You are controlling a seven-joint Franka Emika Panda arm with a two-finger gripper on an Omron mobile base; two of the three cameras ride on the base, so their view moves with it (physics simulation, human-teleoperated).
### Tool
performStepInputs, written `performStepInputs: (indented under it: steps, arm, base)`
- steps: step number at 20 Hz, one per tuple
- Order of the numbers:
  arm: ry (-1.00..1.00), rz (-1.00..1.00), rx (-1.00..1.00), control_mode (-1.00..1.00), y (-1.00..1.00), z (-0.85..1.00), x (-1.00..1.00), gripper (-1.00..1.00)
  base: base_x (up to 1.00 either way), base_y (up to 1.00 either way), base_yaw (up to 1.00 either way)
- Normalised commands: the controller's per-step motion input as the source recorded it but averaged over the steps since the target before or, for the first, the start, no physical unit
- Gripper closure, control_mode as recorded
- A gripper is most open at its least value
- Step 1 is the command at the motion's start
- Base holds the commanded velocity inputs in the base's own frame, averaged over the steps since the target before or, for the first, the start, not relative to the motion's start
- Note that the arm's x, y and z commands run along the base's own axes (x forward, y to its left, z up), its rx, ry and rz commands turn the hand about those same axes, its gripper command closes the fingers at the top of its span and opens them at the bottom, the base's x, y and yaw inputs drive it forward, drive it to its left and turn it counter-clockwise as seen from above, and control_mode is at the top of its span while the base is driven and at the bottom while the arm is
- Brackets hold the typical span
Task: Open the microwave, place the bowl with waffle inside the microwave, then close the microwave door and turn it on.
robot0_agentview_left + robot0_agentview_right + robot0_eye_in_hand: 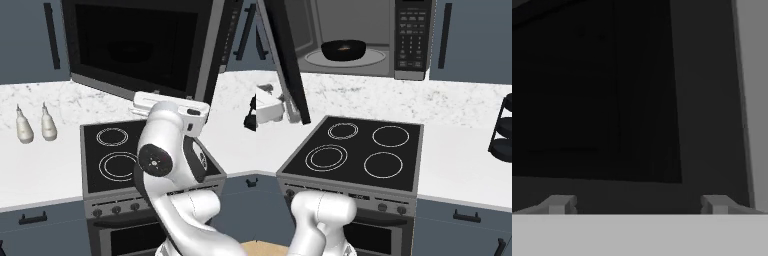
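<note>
The microwave [412, 39] hangs above the stove with its cavity exposed. On the glass turntable inside sits the black bowl with waffle [343, 50]. The microwave door [135, 45] is swung out wide; in the right base view the door [286, 60] appears nearly edge-on at the left. My gripper [137, 106] is at the outer side of the door, near its lower edge, with the hand level. In the hand view the door [637, 100] is close ahead, dark glass and grey frame. The gripper [638, 205] is open, its fingertips [559, 204] far apart and holding nothing.
A black four-ring stove [361, 150] lies below the microwave. Two white bottles [35, 127] stand on the marble counter to the left. A black tiered rack [503, 130] stands on the right counter. Dark cabinets flank the microwave.
</note>
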Motion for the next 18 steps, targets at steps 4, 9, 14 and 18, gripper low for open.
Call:
performStepInputs:
  steps: [4,9,14,18]
  arm:
    - [0.00,0.13,0.03,-1.00,-0.28,0.00,0.63,-1.00]
    - [0.00,0.07,0.00,-1.00,-0.02,0.00,0.67,-1.00]
    - [0.00,0.05,0.00,-1.00,-0.02,0.00,0.62,-1.00]
    - [0.00,0.04,0.00,-1.00,-0.07,0.00,0.58,-1.00]
  base:
    - [0.00,0.00,0.00]
    - [0.00,0.00,0.00]
    - [0.00,0.00,0.00]
    - [0.00,0.00,0.00]
